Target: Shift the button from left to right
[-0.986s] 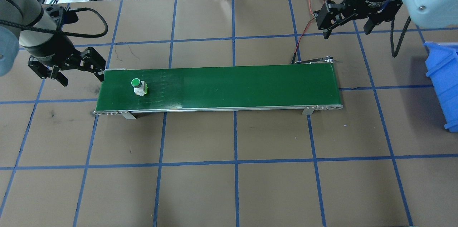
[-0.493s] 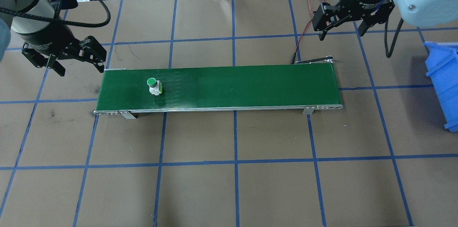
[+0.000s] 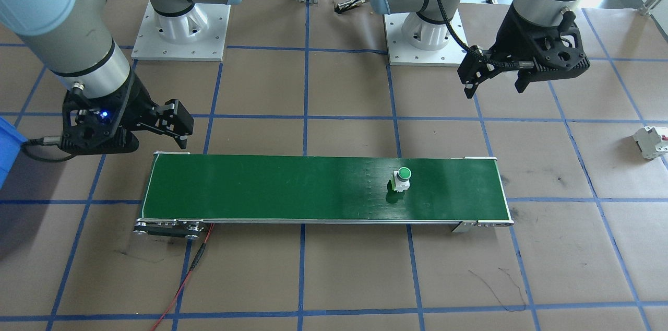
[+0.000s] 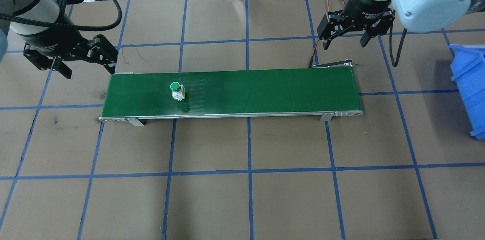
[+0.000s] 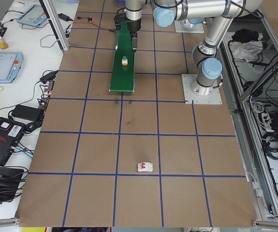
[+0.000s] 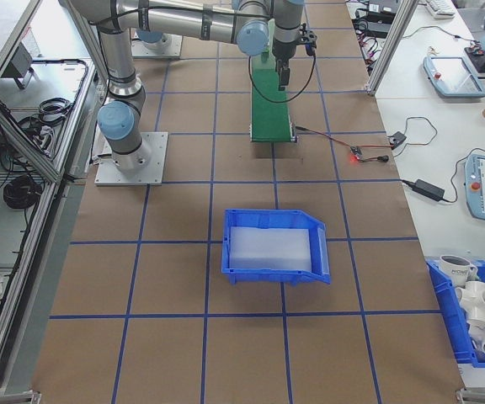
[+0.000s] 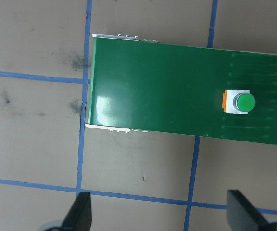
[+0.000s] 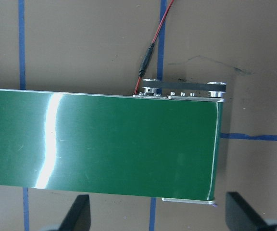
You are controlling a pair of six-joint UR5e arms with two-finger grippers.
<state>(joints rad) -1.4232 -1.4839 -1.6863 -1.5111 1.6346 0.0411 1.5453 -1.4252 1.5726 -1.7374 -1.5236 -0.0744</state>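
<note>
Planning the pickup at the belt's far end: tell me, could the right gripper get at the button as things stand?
Probably not yet. The button rides near the belt's left end, while the open right gripper hovers near the opposite end; nothing blocks it.

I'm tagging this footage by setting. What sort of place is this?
Most likely a robotics lab or test cell: a green conveyor belt lies on a paper-covered table marked with a blue tape grid, teach pendants and loose cabling sit on side benches, and aluminium framing surrounds the cell.
</note>
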